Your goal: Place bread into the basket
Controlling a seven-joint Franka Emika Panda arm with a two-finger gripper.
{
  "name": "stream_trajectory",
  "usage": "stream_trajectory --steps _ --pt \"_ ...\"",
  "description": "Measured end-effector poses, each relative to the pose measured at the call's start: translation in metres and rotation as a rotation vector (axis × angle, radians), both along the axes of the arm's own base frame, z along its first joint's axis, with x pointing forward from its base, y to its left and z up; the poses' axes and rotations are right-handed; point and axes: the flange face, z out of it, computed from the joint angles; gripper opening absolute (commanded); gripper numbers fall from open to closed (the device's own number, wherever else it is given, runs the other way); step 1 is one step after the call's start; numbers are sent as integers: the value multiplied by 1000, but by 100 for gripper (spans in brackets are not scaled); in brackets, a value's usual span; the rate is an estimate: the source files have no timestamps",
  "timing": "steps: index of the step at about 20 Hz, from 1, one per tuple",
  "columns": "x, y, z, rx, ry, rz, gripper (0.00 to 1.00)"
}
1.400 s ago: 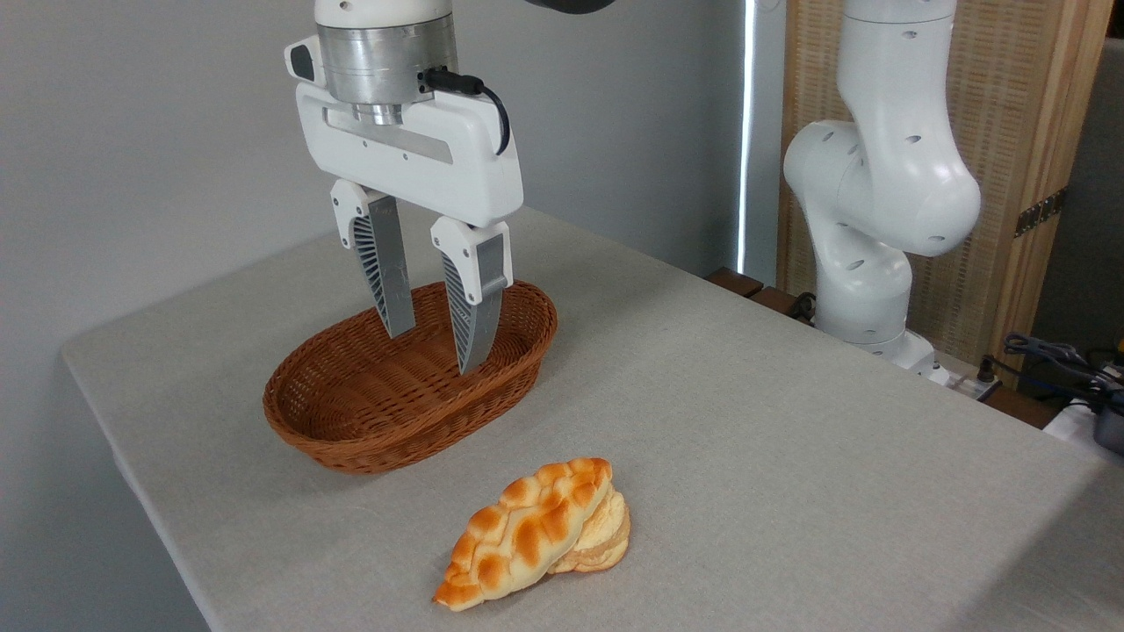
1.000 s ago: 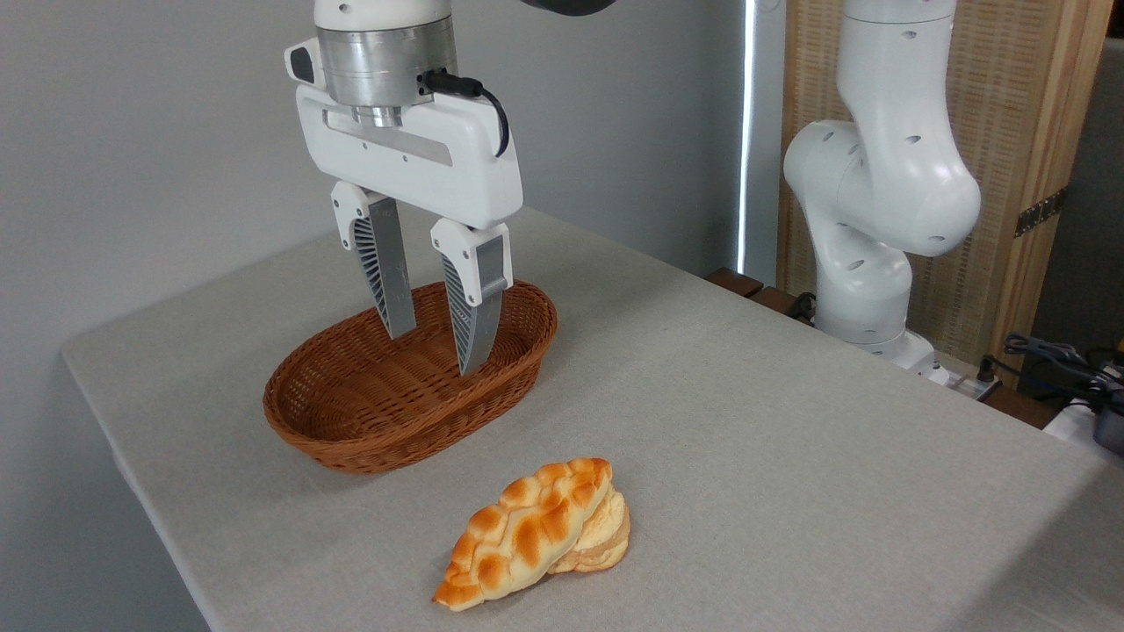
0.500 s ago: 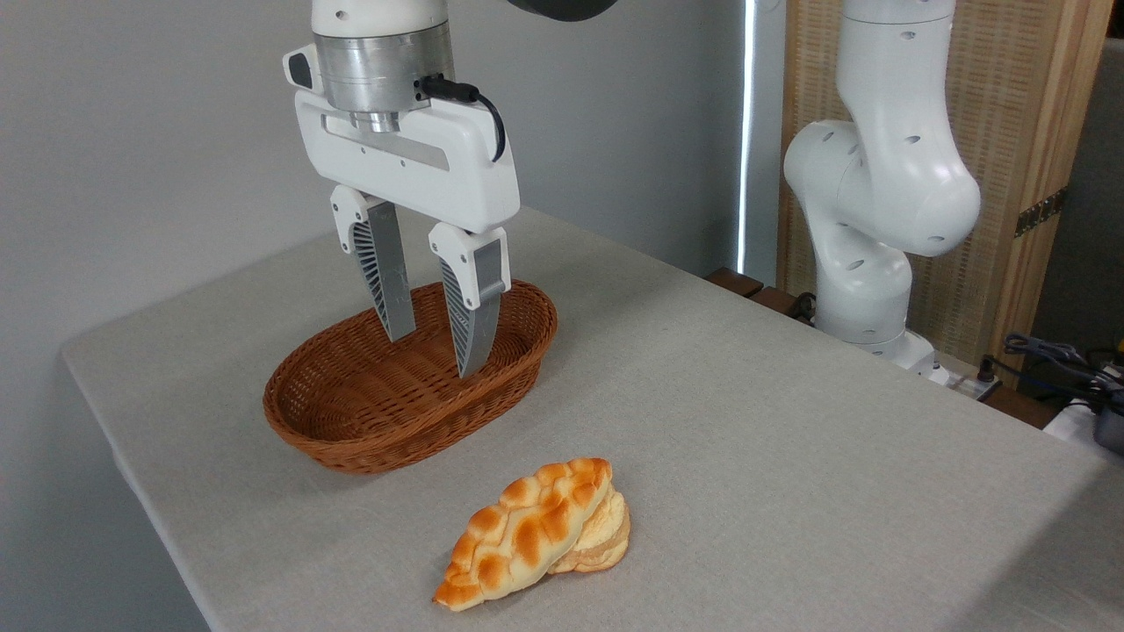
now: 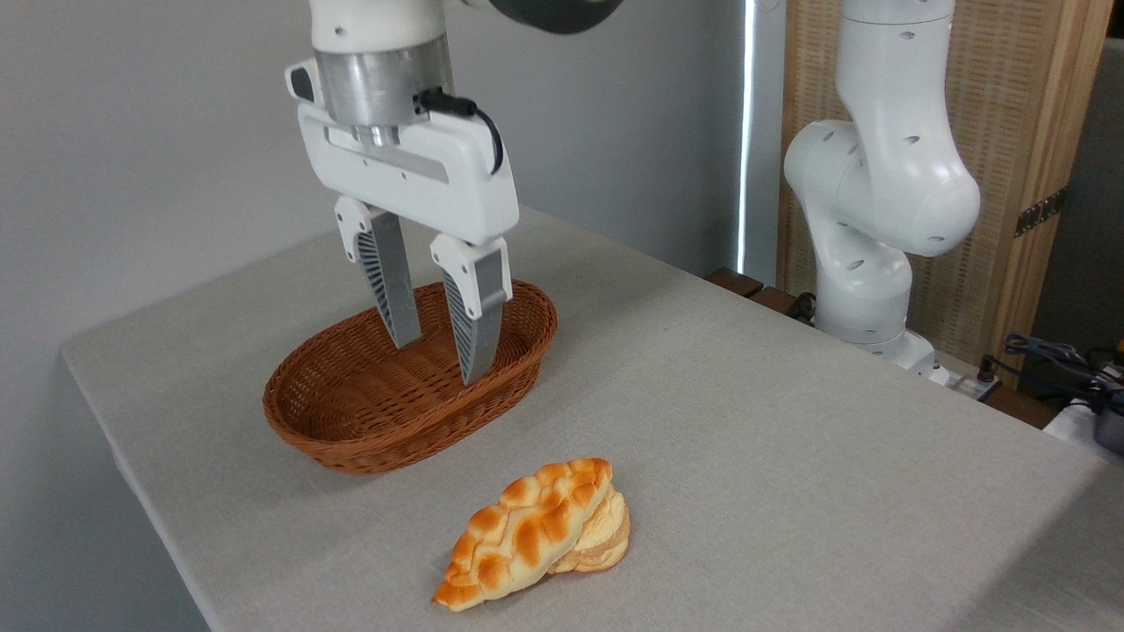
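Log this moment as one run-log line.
gripper: open, empty, in front of basket | bread: on table, leaning on small bun | basket: empty | step: grasp not yet made

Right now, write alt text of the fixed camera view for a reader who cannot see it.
A robot arm's open, empty claw hangs in front of an empty oval wicker basket on a grey table. Nearer the camera, a braided golden loaf lies on the table, leaning over a small pale bun.
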Motion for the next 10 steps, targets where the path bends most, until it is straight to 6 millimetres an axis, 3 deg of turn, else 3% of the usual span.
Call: stream_trajectory --steps 3,7,10 --pt "0 9 -13 5 22 -36 100" --pt "-2 51 -35 11 55 -159 100" --pt "2 70 -60 16 84 -263 100"
